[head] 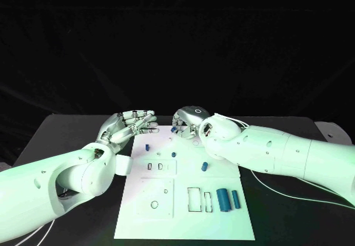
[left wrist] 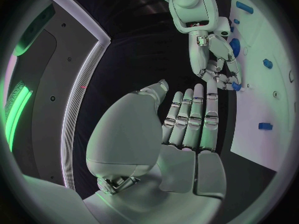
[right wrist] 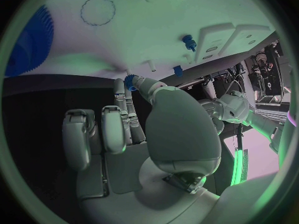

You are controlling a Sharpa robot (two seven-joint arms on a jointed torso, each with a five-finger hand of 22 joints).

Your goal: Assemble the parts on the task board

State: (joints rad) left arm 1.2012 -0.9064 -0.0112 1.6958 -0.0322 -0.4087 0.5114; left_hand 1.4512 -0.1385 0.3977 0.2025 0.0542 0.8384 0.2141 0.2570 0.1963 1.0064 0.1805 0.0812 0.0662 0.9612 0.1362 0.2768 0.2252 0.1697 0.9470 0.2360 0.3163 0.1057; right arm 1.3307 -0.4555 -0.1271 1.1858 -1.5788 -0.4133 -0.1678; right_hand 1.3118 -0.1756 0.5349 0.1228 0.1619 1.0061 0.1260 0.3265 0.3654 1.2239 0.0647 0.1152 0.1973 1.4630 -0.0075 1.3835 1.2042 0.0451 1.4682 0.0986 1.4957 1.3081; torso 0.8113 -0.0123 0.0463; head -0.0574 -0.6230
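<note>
Head view shows the white task board (head: 185, 205) in the middle of the black table (head: 66, 133), with both hands at its far edge. Right hand (head: 189, 123) pinches a small blue part (right wrist: 131, 80) between its fingertips, just at the board's far edge. Left hand (head: 132, 125) holds nothing; its fingers (left wrist: 190, 114) are stretched out straight, side by side. Two long blue parts (head: 228, 199) lie near the board's near right corner, and a few small ones (head: 205, 165) stand further up.

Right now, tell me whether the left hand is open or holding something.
Open. The left hand has its fingers stretched out flat with nothing in them, beside the task board.
</note>
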